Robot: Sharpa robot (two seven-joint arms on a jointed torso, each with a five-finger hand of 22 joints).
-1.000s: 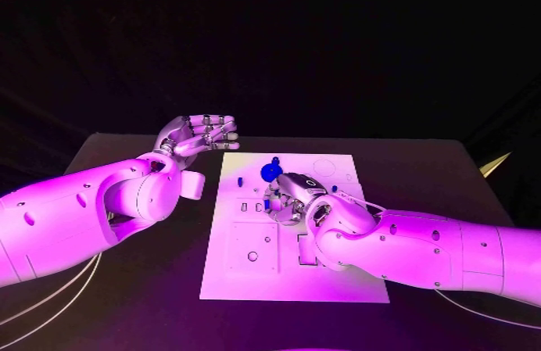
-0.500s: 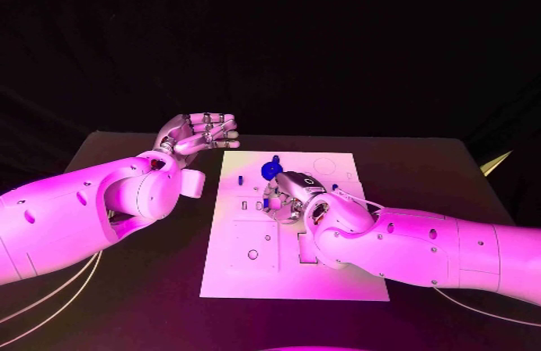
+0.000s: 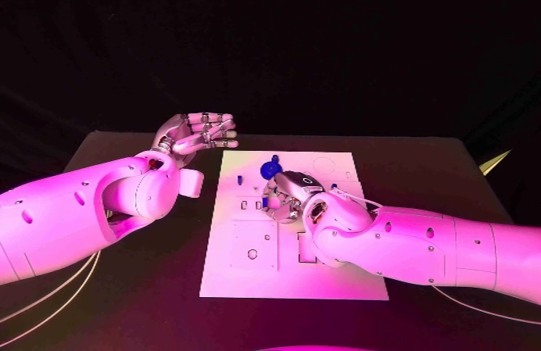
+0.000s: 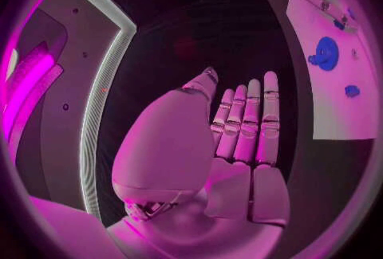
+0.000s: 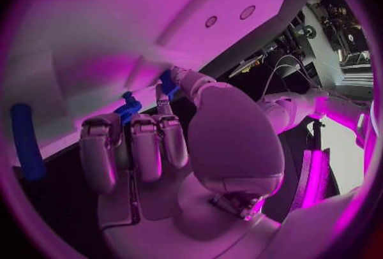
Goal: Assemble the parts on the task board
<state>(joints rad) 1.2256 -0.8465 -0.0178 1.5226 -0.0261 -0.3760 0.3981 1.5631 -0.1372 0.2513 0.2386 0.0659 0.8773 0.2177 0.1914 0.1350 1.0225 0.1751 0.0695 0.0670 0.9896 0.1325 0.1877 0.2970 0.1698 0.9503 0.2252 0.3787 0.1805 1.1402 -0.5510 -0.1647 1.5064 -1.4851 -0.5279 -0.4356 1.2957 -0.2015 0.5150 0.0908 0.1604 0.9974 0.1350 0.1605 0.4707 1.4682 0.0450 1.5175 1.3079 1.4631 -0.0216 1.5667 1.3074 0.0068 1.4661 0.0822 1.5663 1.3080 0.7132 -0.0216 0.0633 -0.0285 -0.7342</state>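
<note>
The white task board (image 3: 254,269) lies in the middle of the table. My right hand (image 3: 291,194) is low over the board's middle with its fingers curled down. Its thumb and a finger meet on a small blue part (image 5: 168,84) (image 3: 260,204) above the board's surface. Another blue piece (image 5: 127,108) sits by the fingertips and a blue peg (image 5: 25,141) lies farther off. A round blue part (image 3: 270,168) (image 4: 325,53) stands on the board's far end, with a small blue part (image 3: 240,180) (image 4: 352,90) beside it. My left hand (image 3: 201,133) (image 4: 235,138) hovers off the board's far left corner, fingers straight, holding nothing.
The board (image 4: 339,99) has several cut-outs and holes in its near half. Bare black table (image 3: 135,273) lies on both sides of the board. My right forearm (image 3: 417,245) crosses the board's right edge.
Almost nothing differs. My right hand has shifted very slightly at the small blue part, and my left hand stays where it was.
</note>
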